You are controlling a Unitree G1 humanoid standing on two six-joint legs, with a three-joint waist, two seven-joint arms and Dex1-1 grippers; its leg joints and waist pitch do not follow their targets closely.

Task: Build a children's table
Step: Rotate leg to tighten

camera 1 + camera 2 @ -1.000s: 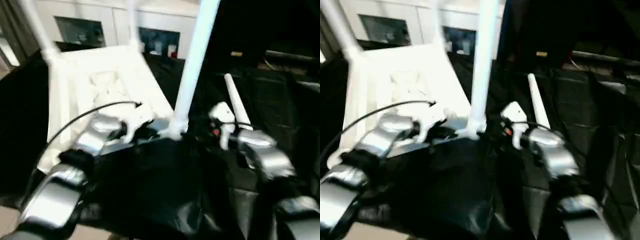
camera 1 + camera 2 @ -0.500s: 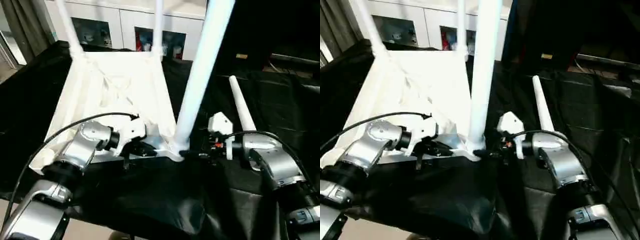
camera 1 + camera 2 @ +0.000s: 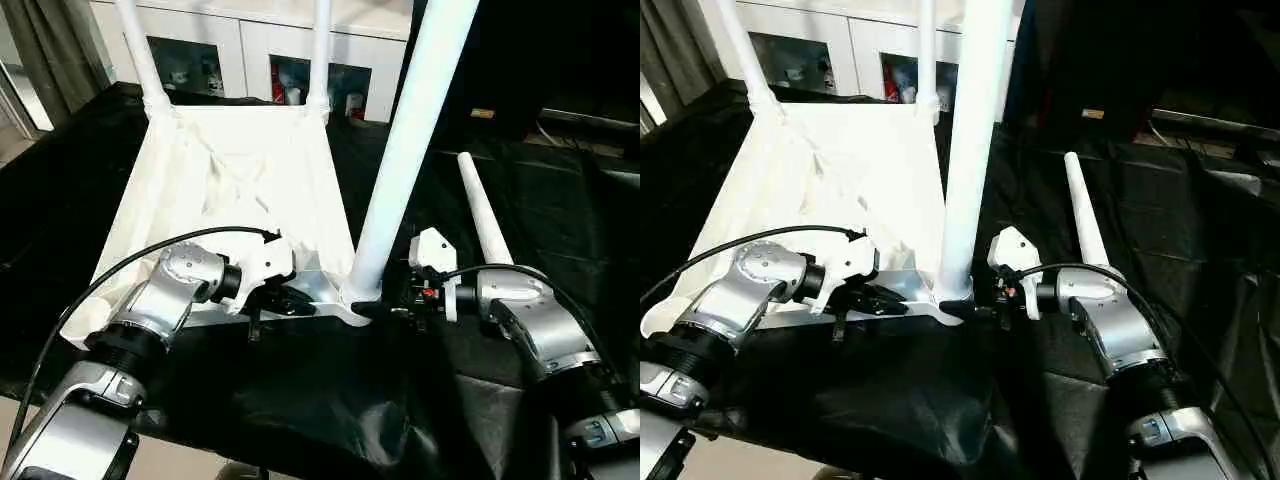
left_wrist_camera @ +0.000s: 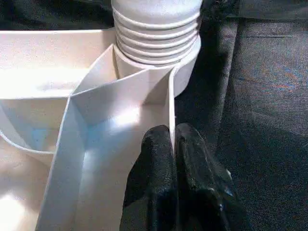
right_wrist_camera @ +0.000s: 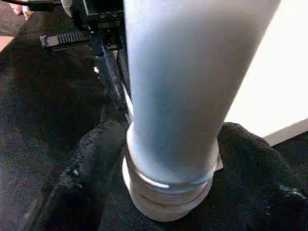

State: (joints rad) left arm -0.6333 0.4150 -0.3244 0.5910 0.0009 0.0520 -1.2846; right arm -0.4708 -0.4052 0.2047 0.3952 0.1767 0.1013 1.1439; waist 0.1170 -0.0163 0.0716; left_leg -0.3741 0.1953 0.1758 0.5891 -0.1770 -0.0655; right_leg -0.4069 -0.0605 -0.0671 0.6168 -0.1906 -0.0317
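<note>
- The upturned tabletop (image 3: 230, 185) is lying on the black cloth (image 3: 330, 400) with three legs standing in its corner sockets; the nearest leg (image 3: 405, 150) is rising from the near right-hand corner, and a fourth leg (image 3: 483, 215) is lying loose on the cloth just beyond the right arm.
- The near leg could be tipping or binding: the right wrist view is showing its ringed base (image 5: 168, 192) not fully sunk in the socket, so a sideways pull from the right gripper (image 3: 398, 303) may be cocking it instead of seating it.
- The tabletop could be sliding on the slick cloth if the left gripper's (image 3: 285, 302) thin hold on the rim (image 4: 172, 113) is slipping while the leg is being worked.
- The loose leg is resting close to the right forearm, so a swing of that arm may be sending it rolling away.
- The left gripper's fingers (image 4: 156, 159) are pressing together on the thin upright rim wall beside the corner socket, pinching it.
- The right gripper's fingers (image 5: 91, 163) are sitting wide apart, one on each side of the leg's base; whether they are pressing on it or only flanking it, I cannot tell.
</note>
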